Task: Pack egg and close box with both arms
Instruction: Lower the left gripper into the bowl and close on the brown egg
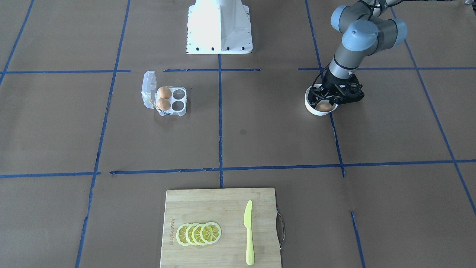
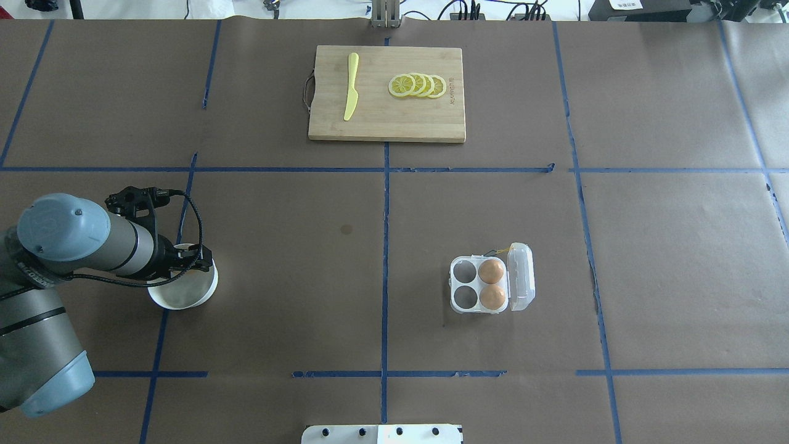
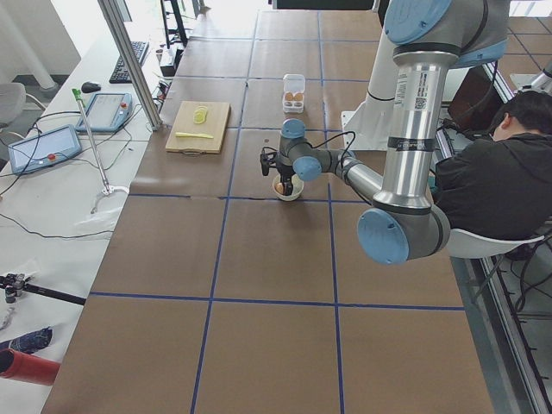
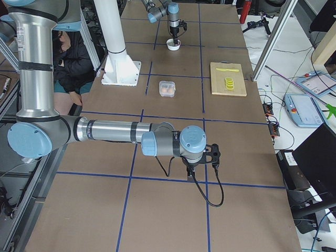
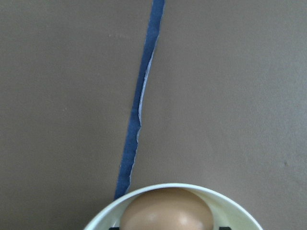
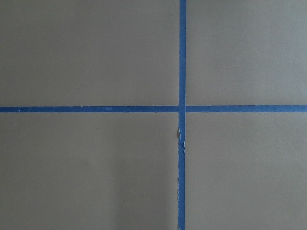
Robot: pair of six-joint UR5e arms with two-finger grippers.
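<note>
Nearest to the robot, a white metal base block (image 2: 382, 433) sat at the edge of the brown paper-covered tabletop (image 2: 296, 296), which had blue tape lines (image 2: 385, 203) on it.

A bit farther out on the left was a round white bowl (image 2: 185, 302). One small orange-brown egg (image 1: 324, 107) lay inside it. The left arm's black tool (image 1: 326, 101) reached down into the bowl, with a finger on each side of the egg. I could not tell if the fingers squeezed the egg or only stood beside it.

About as far out, on the right, sat the small clear plastic box with four round cups (image 2: 455, 285). Its clear lid (image 2: 521, 276) stood open on the right side. Two more orange-brown eggs (image 2: 491, 271) filled the two right cups, and the two left cups were bare. A thin yellow thread (image 2: 502, 250) lay at the far side of the box.

Way off at the right end, the right arm's black tool (image 4: 190, 167) hung over a cross of blue tape. Its fingers were apart.

Farthest away lay a light wooden cutting board (image 2: 394, 120). A yellow plastic knife (image 2: 351, 86) lay on its left part, and a row of yellow lemon slices (image 2: 418, 86) on its right.
</note>
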